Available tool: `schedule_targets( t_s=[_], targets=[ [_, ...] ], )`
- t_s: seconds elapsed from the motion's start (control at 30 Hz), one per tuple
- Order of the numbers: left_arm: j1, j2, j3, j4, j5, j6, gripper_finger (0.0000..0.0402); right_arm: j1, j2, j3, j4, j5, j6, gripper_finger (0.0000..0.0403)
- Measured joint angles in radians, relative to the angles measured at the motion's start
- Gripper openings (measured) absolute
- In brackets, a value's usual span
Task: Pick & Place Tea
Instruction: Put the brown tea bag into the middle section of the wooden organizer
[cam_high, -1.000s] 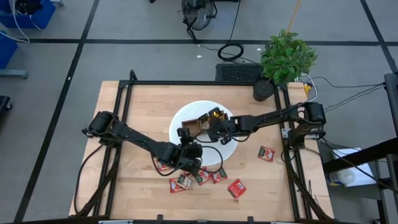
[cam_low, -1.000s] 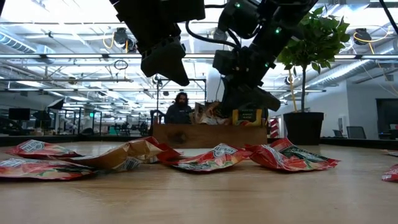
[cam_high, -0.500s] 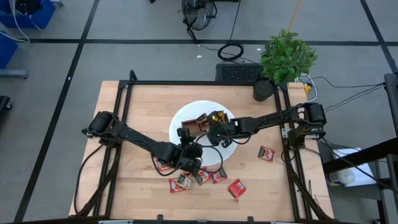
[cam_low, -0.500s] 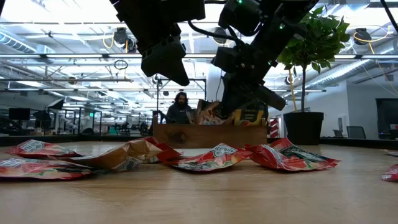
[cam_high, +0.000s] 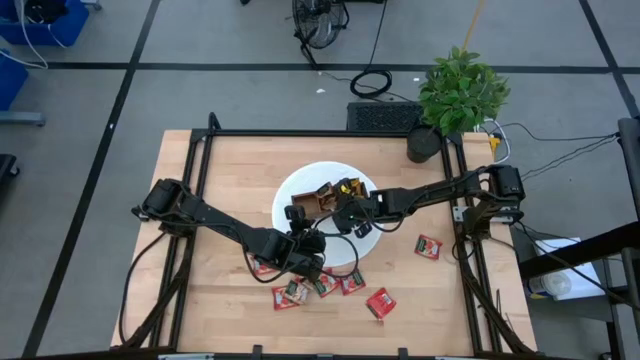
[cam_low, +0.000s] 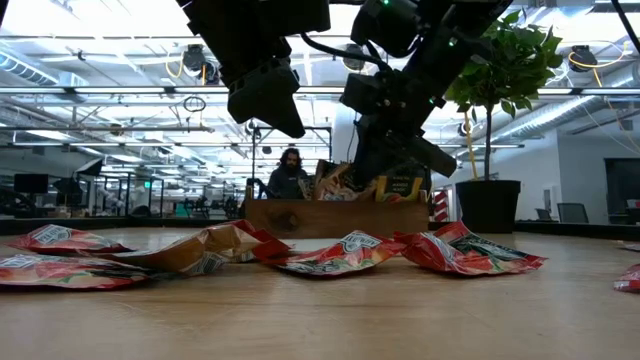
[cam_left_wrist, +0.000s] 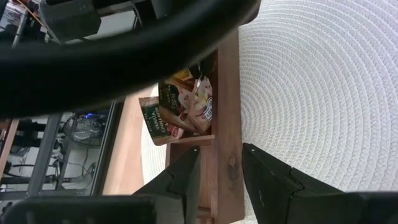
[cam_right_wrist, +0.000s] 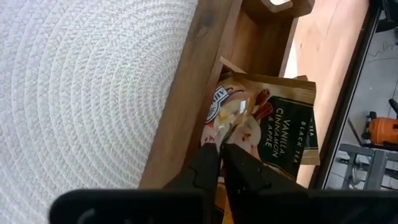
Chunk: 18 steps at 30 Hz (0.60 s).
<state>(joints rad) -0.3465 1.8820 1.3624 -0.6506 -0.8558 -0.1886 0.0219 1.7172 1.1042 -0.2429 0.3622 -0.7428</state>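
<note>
High view shows our right gripper (cam_high: 343, 213) over the wooden tray (cam_high: 322, 199) on the round white mat (cam_high: 300, 185). In the right wrist view its fingers (cam_right_wrist: 239, 163) are nearly closed, tips just apart, over the tan sachets (cam_right_wrist: 267, 121) standing in a tray compartment; we think they pinch nothing, though the tips partly hide the sachet edge. Our left gripper (cam_high: 296, 212) hangs at the tray's other end, fingers (cam_left_wrist: 273, 177) part open and empty, well above the tray wall. More tea lies loose on the table (cam_high: 220, 180): red sachets (cam_high: 322, 286) in a row near the front edge, and one (cam_high: 428, 246) off to the right.
</note>
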Motion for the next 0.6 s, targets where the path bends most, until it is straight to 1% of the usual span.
schedule_targets(
  t_s=[0.13,0.27,0.47,0.53,0.6],
  targets=[
    [0.000,0.000,0.000,0.000,0.000,-0.002,0.0122,0.000,0.000,0.000,0.049,0.000,-0.001,0.0054],
    [0.000,0.000,0.000,0.001,0.000,-0.006,0.0122,0.000,0.000,0.000,0.141,0.000,-0.002,0.0088],
    [0.000,0.000,0.000,0.000,0.001,-0.016,0.0122,0.000,0.000,0.000,0.212,0.001,-0.002,0.0116],
    [0.000,0.000,0.000,-0.001,0.001,-0.023,0.0122,0.000,-0.005,0.000,0.218,0.026,-0.002,0.0120],
    [0.000,0.000,0.000,-0.002,0.003,-0.030,0.0122,0.006,-0.020,-0.001,0.216,0.083,-0.003,0.0122]
  ],
)
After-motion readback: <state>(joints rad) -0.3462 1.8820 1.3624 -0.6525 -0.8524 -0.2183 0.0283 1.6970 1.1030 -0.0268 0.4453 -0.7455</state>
